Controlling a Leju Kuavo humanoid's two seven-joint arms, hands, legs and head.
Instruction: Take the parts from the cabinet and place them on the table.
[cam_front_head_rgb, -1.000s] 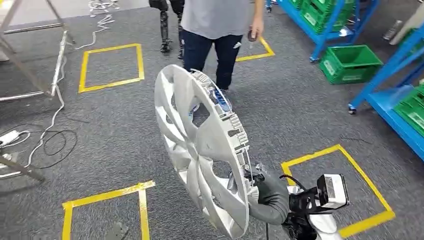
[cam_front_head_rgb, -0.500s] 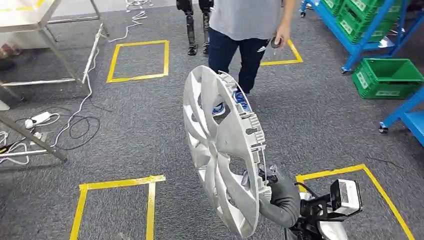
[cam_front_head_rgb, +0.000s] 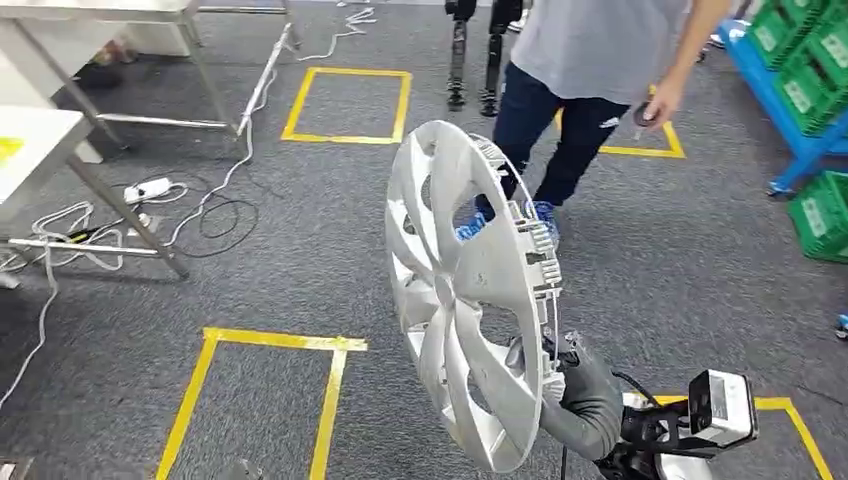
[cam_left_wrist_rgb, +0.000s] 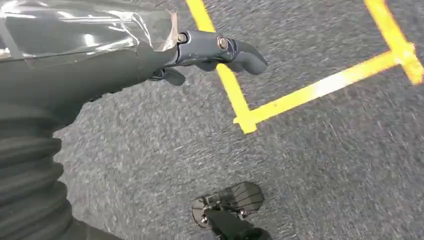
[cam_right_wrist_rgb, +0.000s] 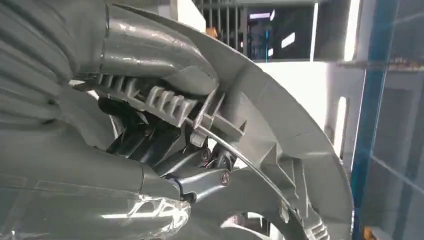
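Swinging left, the head camera now brings a table (cam_front_head_rgb: 30, 140) into view. Right hand (cam_front_head_rgb: 580, 395) grips the silver hubcap (cam_front_head_rgb: 465, 300) upright by its lower rim, fingers (cam_right_wrist_rgb: 165, 145) hooked behind it, above the carpet. Left hand (cam_left_wrist_rgb: 100, 55) hangs empty, fingers (cam_left_wrist_rgb: 225, 50) loosely apart.

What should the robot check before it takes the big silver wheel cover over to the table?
1. Right hand grips the wheel cover at its rim: ok.
2. Cover held on edge, off the carpet: ok.
3. Left hand holds nothing: ok.
4. Person stands close behind the cover: not ok.
5. Cables lie on the floor near the table: not ok.
6. Room on the tabletop: cannot tell.
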